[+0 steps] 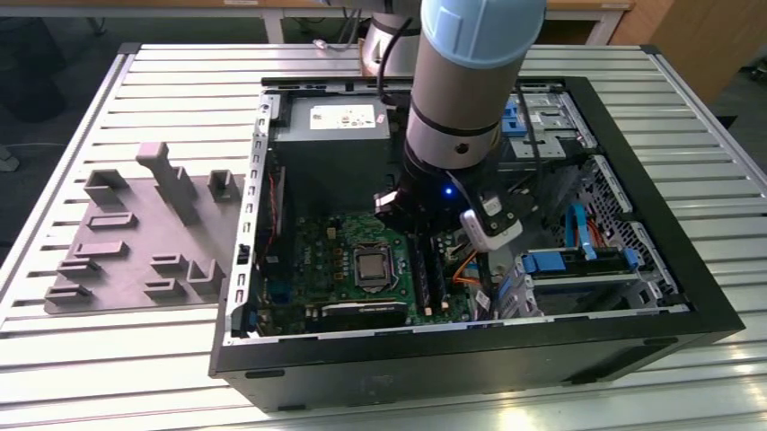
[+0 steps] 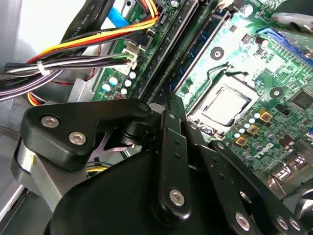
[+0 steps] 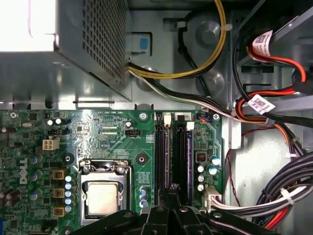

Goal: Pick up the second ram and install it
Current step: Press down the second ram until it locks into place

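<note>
The second ram [image 2: 203,49], a thin dark blue-green strip with small chips, stands on edge in a black slot rail [image 3: 182,152] on the green motherboard [image 3: 112,132], beside the processor socket [image 3: 103,196]. My gripper [image 2: 167,104] reaches down inside the computer case, its black fingers drawn together with nothing between them. In the first wrist view the gripper [image 3: 172,190] sits right over the slot rails. The arm [image 1: 455,108] hangs over the middle of the open case and hides the far end of the slots in the exterior view.
The grey power-supply box [image 1: 330,135] lies at the far end of the case. Bundles of coloured cables [image 3: 264,103] run beside the slots, close to the fingers. Blue drive brackets [image 1: 558,262] sit at the exterior view's right. A grey fixture tray [image 1: 144,233] rests outside, left.
</note>
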Robot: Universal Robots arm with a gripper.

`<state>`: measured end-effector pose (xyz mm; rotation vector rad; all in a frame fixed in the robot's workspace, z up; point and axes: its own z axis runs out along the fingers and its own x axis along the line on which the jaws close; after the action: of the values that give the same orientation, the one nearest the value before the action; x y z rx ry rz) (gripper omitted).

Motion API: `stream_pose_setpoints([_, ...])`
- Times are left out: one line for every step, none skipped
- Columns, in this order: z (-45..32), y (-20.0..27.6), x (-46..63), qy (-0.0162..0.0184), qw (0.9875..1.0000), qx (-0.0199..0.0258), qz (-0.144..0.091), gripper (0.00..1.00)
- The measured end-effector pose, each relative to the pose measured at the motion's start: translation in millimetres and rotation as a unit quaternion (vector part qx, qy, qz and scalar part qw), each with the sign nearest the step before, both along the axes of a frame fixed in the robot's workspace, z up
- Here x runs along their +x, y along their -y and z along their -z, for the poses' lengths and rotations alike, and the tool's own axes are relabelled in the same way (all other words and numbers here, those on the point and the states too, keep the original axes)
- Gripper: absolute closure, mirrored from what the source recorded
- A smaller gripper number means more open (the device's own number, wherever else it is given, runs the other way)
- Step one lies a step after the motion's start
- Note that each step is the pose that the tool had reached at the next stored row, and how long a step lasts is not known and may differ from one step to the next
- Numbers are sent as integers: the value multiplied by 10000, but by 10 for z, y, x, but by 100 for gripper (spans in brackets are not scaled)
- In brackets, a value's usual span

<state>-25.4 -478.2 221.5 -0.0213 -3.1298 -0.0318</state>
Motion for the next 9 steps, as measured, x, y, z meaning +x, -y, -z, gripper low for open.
stream_pose_setpoints([10, 1, -1, -2, 10000, -5, 0, 89])
stream_pose_setpoints([22, 2, -1, -3, 10000, -8, 0, 89])
stream_pose_setpoints([34, 2, -1, -4, 10000, -10, 0, 89])
stream_pose_setpoints([51, 1, -1, -2, 10000, -4, 0, 89])
stream_pose_setpoints([61, 1, 0, -2, 10000, -4, 0, 89])
stream_pose_setpoints([68, 1, 0, -2, 10000, -3, 0, 89])
stream_pose_setpoints([68, 0, 0, -2, 10000, -2, 0, 89])
stream_pose_setpoints([67, 0, 0, -2, 10000, -2, 0, 89])
stream_pose_setpoints([58, -1, 0, -1, 10000, 0, 0, 89])
